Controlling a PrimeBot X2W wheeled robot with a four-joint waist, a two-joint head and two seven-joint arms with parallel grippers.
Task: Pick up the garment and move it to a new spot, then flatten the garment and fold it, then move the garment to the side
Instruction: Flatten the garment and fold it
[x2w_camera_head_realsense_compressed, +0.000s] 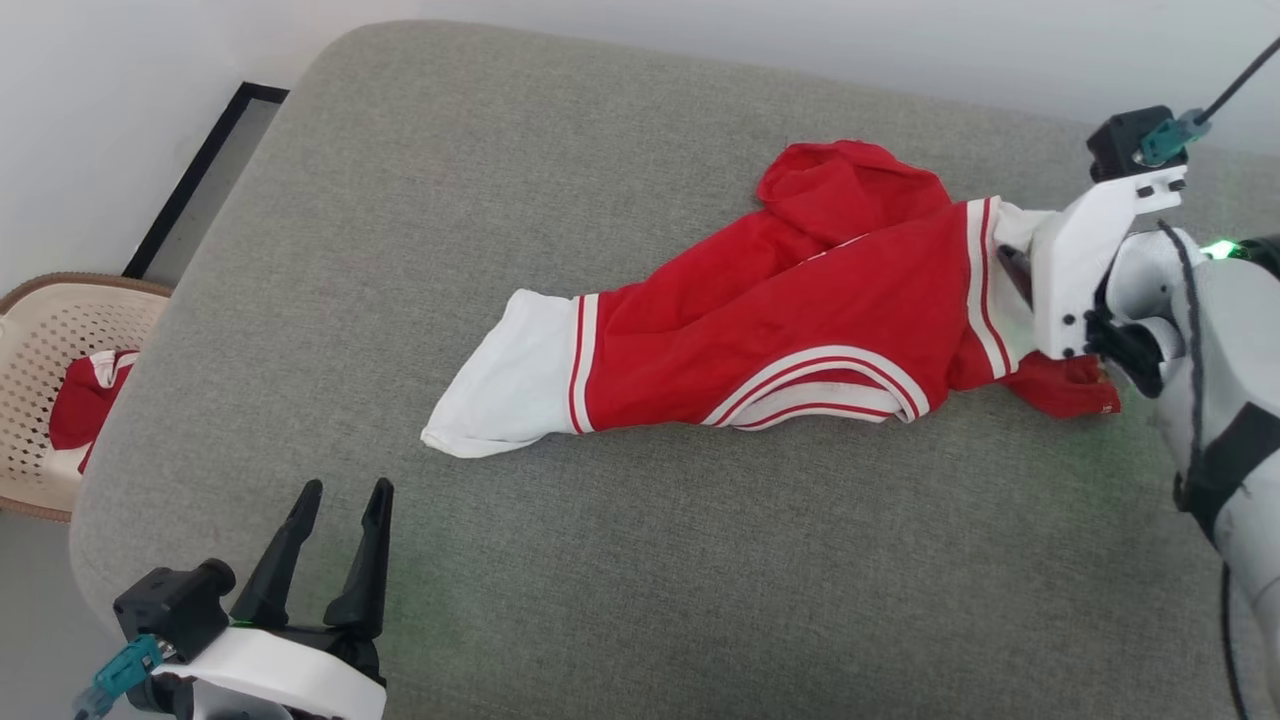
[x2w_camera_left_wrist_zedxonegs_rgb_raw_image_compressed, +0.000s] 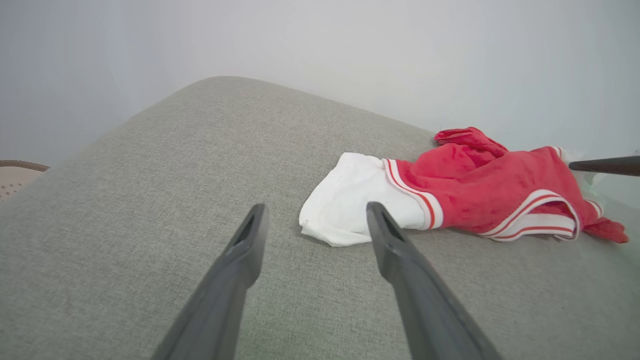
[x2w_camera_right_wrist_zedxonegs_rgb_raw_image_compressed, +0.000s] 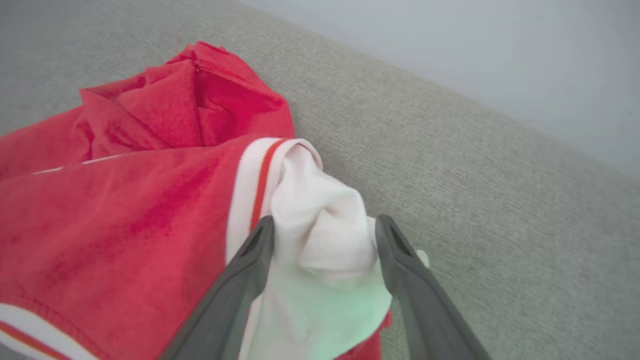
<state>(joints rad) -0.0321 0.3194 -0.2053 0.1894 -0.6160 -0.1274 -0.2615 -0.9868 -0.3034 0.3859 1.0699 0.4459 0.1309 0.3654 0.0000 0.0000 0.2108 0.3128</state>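
Garment (x2w_camera_head_realsense_compressed: 780, 330) lying crumpled on the grey cushion (x2w_camera_head_realsense_compressed: 600, 560), long axis running left to right.
One white sleeve (x2w_camera_head_realsense_compressed: 510, 385) is pointing toward the robot's left and slightly nearer to it. It is lying well apart from the left gripper (x2w_camera_head_realsense_compressed: 347, 487), whose jaws are being held wide open over the cushion. The opposite white sleeve is being straddled by the right gripper (x2w_camera_right_wrist_zedxonegs_rgb_raw_image_compressed: 324, 222), fingers spread apart, bunched cloth sitting between them unpinched. Red fabric is bunching up along the far edge.

A grey upholstered cushion (x2w_camera_head_realsense_compressed: 640, 560) with rounded corners is shown. A crumpled red jersey (x2w_camera_head_realsense_compressed: 780, 330) with white, stripe-trimmed sleeves is stretched out across its middle.
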